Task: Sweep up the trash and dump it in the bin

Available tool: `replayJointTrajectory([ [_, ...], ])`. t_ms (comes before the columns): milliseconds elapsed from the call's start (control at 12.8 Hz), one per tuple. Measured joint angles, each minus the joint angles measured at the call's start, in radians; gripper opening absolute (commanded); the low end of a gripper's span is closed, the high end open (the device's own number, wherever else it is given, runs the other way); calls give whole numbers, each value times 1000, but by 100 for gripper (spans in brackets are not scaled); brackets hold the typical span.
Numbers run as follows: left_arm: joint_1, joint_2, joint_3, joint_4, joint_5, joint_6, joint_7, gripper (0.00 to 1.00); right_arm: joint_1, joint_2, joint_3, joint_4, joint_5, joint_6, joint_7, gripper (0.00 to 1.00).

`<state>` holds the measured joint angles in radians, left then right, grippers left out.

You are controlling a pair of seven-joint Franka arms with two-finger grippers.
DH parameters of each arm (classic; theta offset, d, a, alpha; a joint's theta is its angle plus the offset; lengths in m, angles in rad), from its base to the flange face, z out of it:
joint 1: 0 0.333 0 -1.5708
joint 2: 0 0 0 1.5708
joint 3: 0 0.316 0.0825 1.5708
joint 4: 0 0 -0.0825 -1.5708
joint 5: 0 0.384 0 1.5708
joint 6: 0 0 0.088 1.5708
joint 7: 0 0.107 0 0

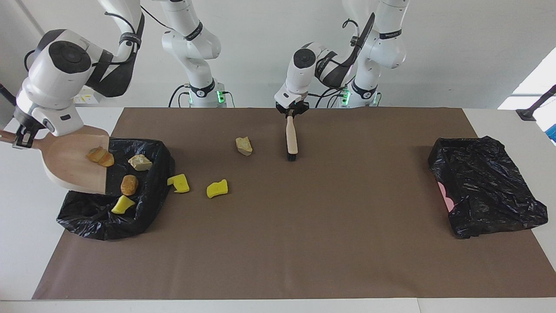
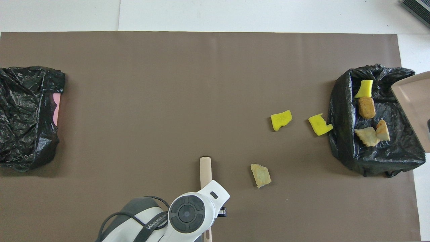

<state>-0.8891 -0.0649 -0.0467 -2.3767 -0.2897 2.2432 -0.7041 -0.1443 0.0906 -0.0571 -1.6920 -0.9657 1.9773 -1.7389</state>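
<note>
My right gripper (image 1: 20, 138) is shut on the handle of a wooden dustpan (image 1: 71, 163) and holds it tilted over a black-bagged bin (image 1: 143, 213) at the right arm's end. An orange-tan lump (image 1: 100, 157) sits on the pan near its lip. In the bin lie a pale lump (image 1: 140, 162), a brown lump (image 1: 129, 184) and a yellow wedge (image 1: 123, 204). On the mat lie two yellow wedges (image 1: 179, 182) (image 1: 217, 188) and a tan lump (image 1: 244, 145). My left gripper (image 1: 290, 112) is shut on a brush (image 1: 291, 137), its bristles down at the mat, beside the tan lump (image 2: 260, 175).
A second black-bagged bin (image 1: 486, 187), with a bit of pink showing, stands at the left arm's end of the table. A brown mat (image 1: 304, 243) covers the table. The first bin (image 2: 342, 134) sits at the mat's edge.
</note>
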Motion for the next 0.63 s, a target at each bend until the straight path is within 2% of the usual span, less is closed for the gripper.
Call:
replayJointTrajectory([
  [78,2,1,0,0,0,3,0,100,6,-11,0,-12,-17,0,5,0],
  [313,19,4,2,2,0,3,-2,100,8,-29,0,-34,-29,0,11,0],
  [470,89,4,5,35,5,-22,0,100,13,-31,4,-35,-5,0,41,0],
  [627,181,11,10,86,60,-53,5,100,20,-32,13,-34,99,0,83,0],
])
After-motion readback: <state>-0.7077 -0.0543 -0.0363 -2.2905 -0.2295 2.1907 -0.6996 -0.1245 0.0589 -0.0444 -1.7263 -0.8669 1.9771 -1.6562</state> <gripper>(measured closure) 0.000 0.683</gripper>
